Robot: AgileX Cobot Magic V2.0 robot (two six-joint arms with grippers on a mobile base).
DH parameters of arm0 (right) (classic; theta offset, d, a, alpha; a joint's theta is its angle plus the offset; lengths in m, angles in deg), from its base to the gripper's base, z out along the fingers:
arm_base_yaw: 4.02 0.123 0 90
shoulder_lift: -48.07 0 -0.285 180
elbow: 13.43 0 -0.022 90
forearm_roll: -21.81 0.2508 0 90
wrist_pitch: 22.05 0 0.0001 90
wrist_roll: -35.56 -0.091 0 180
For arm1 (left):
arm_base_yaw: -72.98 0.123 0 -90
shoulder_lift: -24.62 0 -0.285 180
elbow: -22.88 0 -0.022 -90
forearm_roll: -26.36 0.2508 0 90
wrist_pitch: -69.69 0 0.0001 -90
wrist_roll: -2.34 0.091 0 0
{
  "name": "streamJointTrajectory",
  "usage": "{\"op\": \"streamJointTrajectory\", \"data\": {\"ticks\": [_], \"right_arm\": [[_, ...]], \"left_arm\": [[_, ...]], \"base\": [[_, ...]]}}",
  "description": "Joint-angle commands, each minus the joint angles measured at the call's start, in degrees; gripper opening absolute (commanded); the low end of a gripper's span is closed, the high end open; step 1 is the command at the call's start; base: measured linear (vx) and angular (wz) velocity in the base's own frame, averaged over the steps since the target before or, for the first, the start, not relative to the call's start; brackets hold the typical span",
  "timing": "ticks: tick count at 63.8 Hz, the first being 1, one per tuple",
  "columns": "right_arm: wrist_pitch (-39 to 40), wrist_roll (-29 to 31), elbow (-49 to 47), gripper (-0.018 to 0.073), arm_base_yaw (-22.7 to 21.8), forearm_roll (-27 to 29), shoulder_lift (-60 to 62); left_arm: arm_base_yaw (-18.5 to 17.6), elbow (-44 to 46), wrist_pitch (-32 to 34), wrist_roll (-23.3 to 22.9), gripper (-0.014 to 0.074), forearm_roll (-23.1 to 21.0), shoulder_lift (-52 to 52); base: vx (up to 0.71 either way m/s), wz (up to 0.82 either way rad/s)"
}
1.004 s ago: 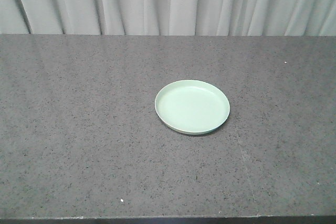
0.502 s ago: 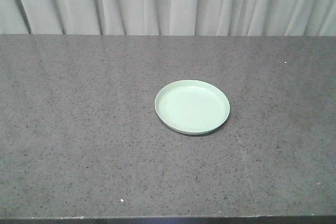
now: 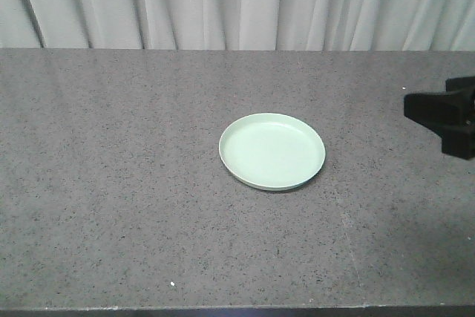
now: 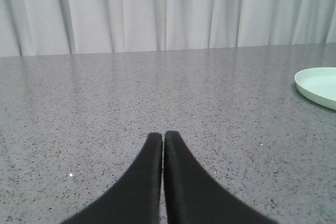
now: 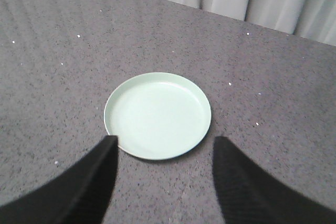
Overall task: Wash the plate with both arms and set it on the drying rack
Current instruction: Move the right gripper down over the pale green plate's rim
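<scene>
You have the round pale mint-green plate (image 3: pixel 272 151) lying flat and face up just right of the middle of the front view. It rests on the dark grey speckled stone surface (image 3: pixel 111 198). A pale pleated curtain (image 3: pixel 223 1) hangs across the top of the frame, behind the surface's far edge. At the right edge of that view a bulky black piece of your right arm (image 3: pixel 447 118) juts in above the surface, well apart from the plate.

In the right wrist view, the right gripper (image 5: pixel 165 141) is spread wide. Its two black fingers (image 5: pixel 89 182) rise from the lower corners of the frame, and the plate (image 5: pixel 157 115) sits in the centre just beyond them. The left-hand fingertip overlaps the plate's lower-left rim in the picture; you cannot tell whether it touches.

In the left wrist view, the left gripper (image 4: pixel 162 135) is pressed together at the bottom centre, with only a thin slit between its black fingers. The plate (image 4: pixel 317 85) shows at the right edge, cut off by the frame and well apart from this gripper.
</scene>
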Motion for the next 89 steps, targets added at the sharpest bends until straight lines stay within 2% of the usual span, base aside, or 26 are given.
{"op": "streamJointTrajectory", "data": {"ticks": [1, 8, 25, 31, 36, 40, 46, 54, 60, 65, 73, 89], "right_arm": [[7.42, 3.85, -2.04, 0.0624, -0.27, 5.02, -2.44], [8.16, 5.36, -3.15, 0.0656, -0.27, 8.83, -5.69], [-6.08, 5.36, -19.27, 0.0568, -0.11, 9.11, -18.5], [-9.26, 4.28, -26.3, 0.0566, 2.94, 7.97, -23.6], [-9.42, 1.75, -31.29, 0.0566, 6.87, 4.44, -27.49], [-8.71, -2.8, -35.29, 0.0566, 10.15, -0.69, -30.73], [-9.33, -10.56, -39.87, 0.0566, 13.72, -11.38, -36.66], [-9.73, -21.46, -43.02, 0.0566, 15.84, -24.81, -43.31], [-10.39, -26.17, -44.4, 0.0566, 15.67, -30.03, -47.51], [-10.98, -28.04, -45.6, 0.0566, 15.67, -32.62, -50.72], [-12.68, -28.33, -48.42, 0.0566, 15.72, -33.45, -55.42], [-16.84, -32.65, -52.87, 0.0566, 15.72, -36.89, -62.1]], "left_arm": [[0.04, -1.29, 3.76, -0.14, -0.0006, -0.47, -0.89], [0.04, -1.29, 3.76, -0.14, -0.0006, -0.47, -0.89], [0.04, -1.29, 3.76, -0.14, -0.0006, -0.47, -0.89], [0.04, -1.29, 3.76, -0.14, -0.0006, -0.47, -0.89], [0.04, -1.29, 3.76, -0.14, -0.0006, -0.47, -0.89], [0.04, -1.29, 3.76, -0.14, -0.0006, -0.47, -0.89], [0.04, -1.29, 3.76, -0.14, -0.0006, -0.47, -0.89], [0.04, -1.29, 3.76, -0.14, -0.0006, -0.47, -0.89], [0.04, -1.29, 3.76, -0.14, -0.0006, -0.47, -0.89], [0.04, -1.29, 3.76, -0.14, -0.0006, -0.47, -0.89], [0.04, -1.29, 3.76, -0.14, -0.0006, -0.47, -0.89], [0.04, -1.29, 3.76, -0.14, -0.0006, -0.47, -0.89]], "base": [[0.0, 0.0], [0.0, 0.0], [0.0, 0.0], [0.0, 0.0], [0.0, 0.0], [0.0, 0.0], [0.0, 0.0], [0.0, 0.0], [0.0, 0.0], [0.0, 0.0], [0.0, 0.0], [0.0, 0.0]]}}
